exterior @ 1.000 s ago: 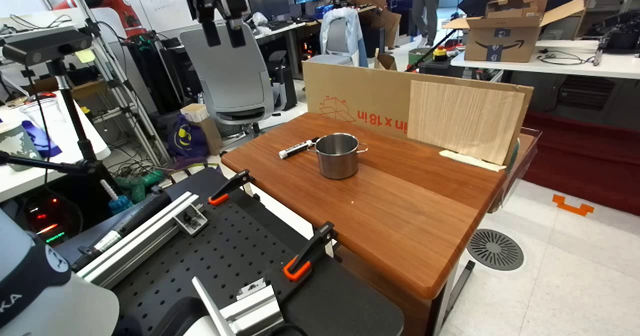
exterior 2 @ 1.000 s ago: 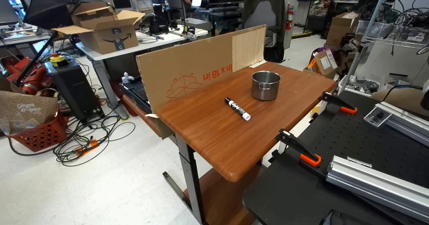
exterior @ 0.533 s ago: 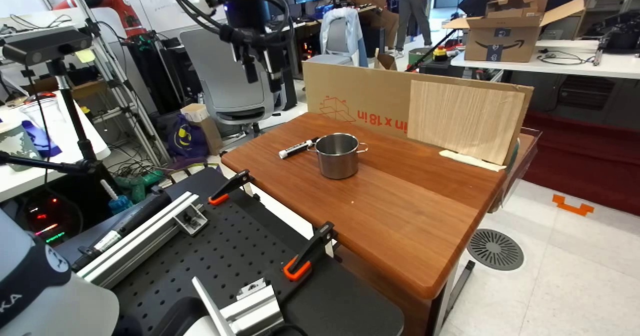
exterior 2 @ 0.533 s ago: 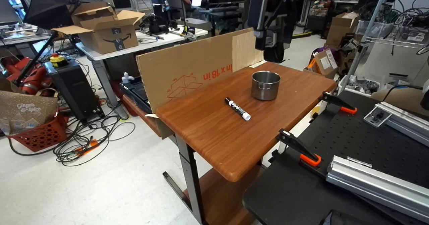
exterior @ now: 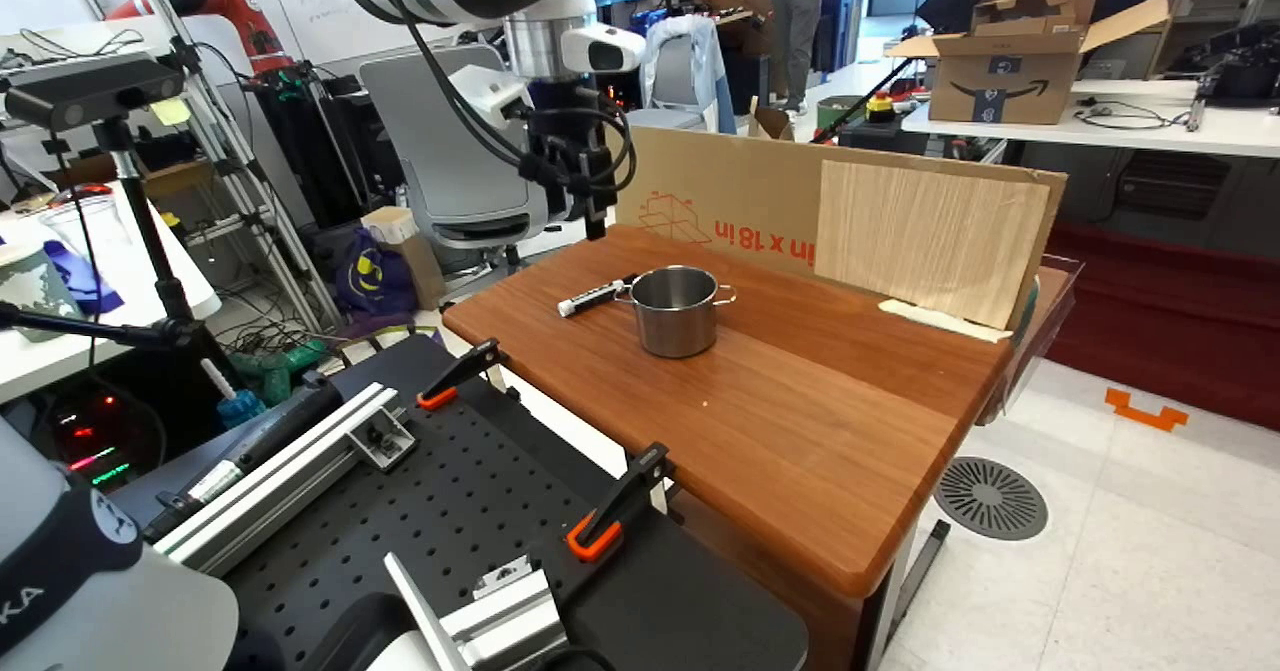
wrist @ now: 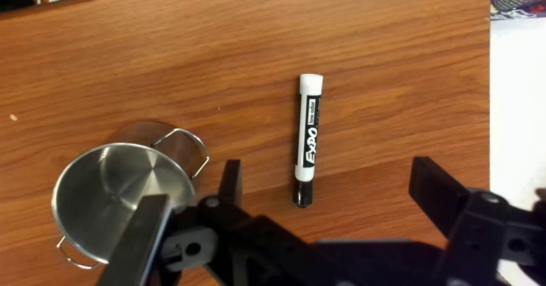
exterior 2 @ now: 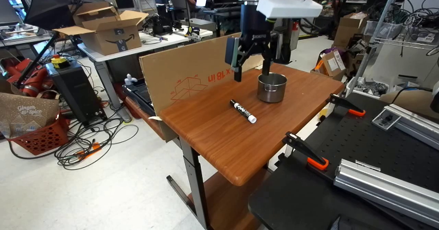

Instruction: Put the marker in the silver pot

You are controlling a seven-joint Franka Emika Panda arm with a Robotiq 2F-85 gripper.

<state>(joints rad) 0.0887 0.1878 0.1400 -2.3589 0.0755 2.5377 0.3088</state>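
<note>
Lying blw tool (exterior 2: 252, 73), apart: mkr (wrist: 308, 132)

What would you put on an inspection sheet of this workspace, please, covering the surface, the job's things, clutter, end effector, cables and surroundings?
Surface: brown table, with a cardboard panel standing along one edge.
Job's things: marker lying on the table, apart from the silver pot, which stands upright; no contents seen in the visible part of its inside.
Clutter: small pale speck on the table.
End effector: open, above the table, holding nothing; the wrist view shows the marker between its spread fingers.
Cables: dark cables looped along the robot arm; cable tangle on the floor.
Surroundings: grey office chair, standing person, open cardboard box.
</note>
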